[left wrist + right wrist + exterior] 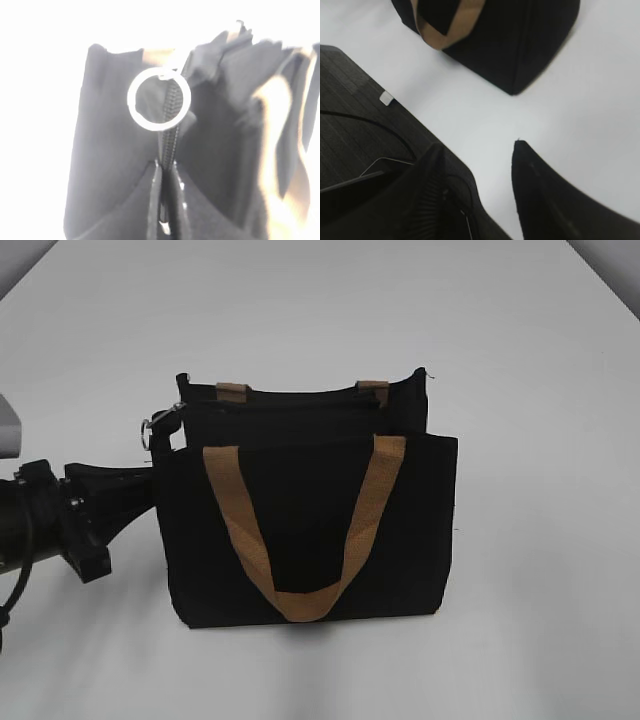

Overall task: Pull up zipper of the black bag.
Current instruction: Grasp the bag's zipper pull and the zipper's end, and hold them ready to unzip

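Note:
The black bag [310,520] stands upright on the white table, its tan handles at the front. Its black zipper track [171,117] runs along the top edge, with a silvery ring [159,99] hanging over it at the bag's left end [152,430]. My left gripper [148,478] is at that left end. In the left wrist view its fingers [167,170] are nearly closed on the bag's edge at the zip track. A small bright bit sits between them; I cannot tell whether it is the pull tab. My right gripper [477,150] is open and empty, apart from the bag [520,40].
The white table [540,390] surrounds the bag. In the right wrist view the table's front edge runs diagonally, with dark floor [350,110] beyond it at the left. A pale object [8,430] sits at the far left edge.

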`<state>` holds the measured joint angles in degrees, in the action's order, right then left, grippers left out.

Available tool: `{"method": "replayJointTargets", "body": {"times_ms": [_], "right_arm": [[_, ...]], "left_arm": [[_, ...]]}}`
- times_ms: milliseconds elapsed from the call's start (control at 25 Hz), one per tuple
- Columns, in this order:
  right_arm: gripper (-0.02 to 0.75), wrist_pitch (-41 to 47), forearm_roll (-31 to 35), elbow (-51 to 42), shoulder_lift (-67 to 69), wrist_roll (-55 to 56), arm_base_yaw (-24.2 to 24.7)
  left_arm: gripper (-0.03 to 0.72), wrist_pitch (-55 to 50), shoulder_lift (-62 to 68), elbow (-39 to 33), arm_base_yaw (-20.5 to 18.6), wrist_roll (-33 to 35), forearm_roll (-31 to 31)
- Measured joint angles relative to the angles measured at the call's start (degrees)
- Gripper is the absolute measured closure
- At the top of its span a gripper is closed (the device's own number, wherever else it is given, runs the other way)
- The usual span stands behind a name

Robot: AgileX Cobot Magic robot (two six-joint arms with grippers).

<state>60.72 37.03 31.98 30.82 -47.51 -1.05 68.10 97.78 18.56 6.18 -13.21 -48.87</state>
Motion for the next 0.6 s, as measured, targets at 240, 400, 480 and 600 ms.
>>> {"method": "replayJointTargets", "body": {"times_ms": [240,400,480,600], "right_arm": [[0.391,-4.32,4.51,5.19,9.4,-9.5,-7.97],[0.391,-7.38,4.63,9.55,20.38,-11.15,-15.38],[0.391,-9.61,4.56,11.89,25.1,-12.53,-19.42],[0.391,-14.09,4.56,16.25,32.75,-14.57,-26.02]], "left_arm": [[0.677,-1.24,-8.69,-2.84,-0.19,-1.68,1.6],[0.678,-4.06,-14.58,-3.09,-0.19,-4.39,1.77],[0.678,-5.73,-16.91,-3.09,-0.19,-5.29,1.77],[0.678,-7.02,-17.78,-3.09,-0.19,-6.19,1.92]]}}
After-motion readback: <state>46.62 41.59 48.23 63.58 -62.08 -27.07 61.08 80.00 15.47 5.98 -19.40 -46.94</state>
